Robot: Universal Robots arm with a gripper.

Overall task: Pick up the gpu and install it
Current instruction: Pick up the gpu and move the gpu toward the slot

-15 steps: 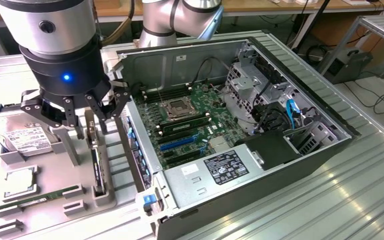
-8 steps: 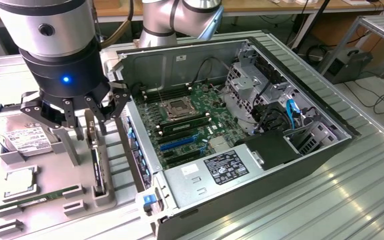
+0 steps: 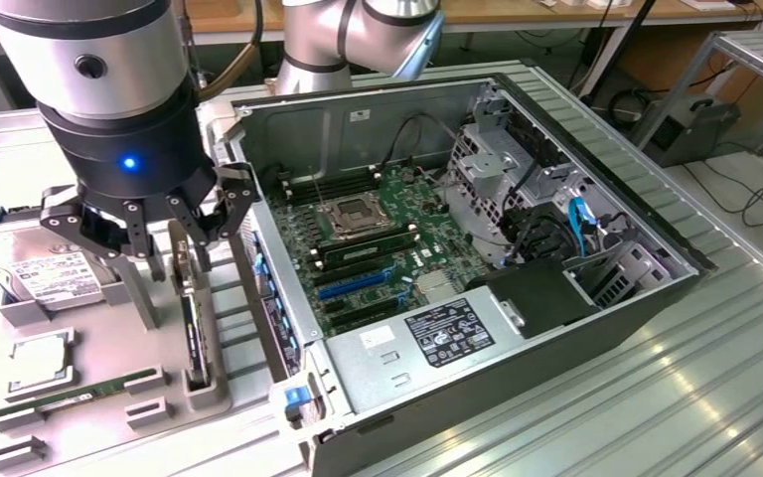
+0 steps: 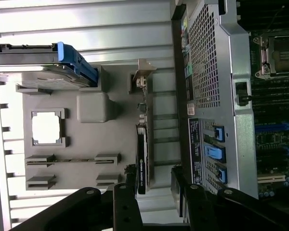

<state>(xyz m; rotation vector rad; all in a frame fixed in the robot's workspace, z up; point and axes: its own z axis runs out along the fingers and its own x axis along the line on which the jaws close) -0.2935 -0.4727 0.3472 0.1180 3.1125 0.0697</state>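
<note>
The gpu [image 3: 194, 333] is a thin black card standing on edge in a slot of the grey parts holder [image 3: 116, 343], on the exterior view's left beside the open computer case [image 3: 528, 298]. My gripper [image 3: 170, 243] hangs just above the card's upper end, open. In the wrist view the gpu [image 4: 141, 159] runs lengthwise with its silver bracket [image 4: 143, 72] at the far end. There my gripper [image 4: 153, 188] has its black fingers [image 4: 125, 207] standing either side of the card's near end, apart from it. The motherboard [image 3: 369, 248] lies exposed, with blue expansion slots [image 3: 355, 285].
The holder also carries a silver hard drive [image 3: 37, 266] with a white label, a processor chip [image 3: 37, 358] and a green memory stick [image 3: 76, 395]. A grey post [image 4: 94, 107] rises beside the gpu. The case wall [image 4: 209, 72] stands close alongside. A ribbed metal table [image 3: 647, 397] lies underneath.
</note>
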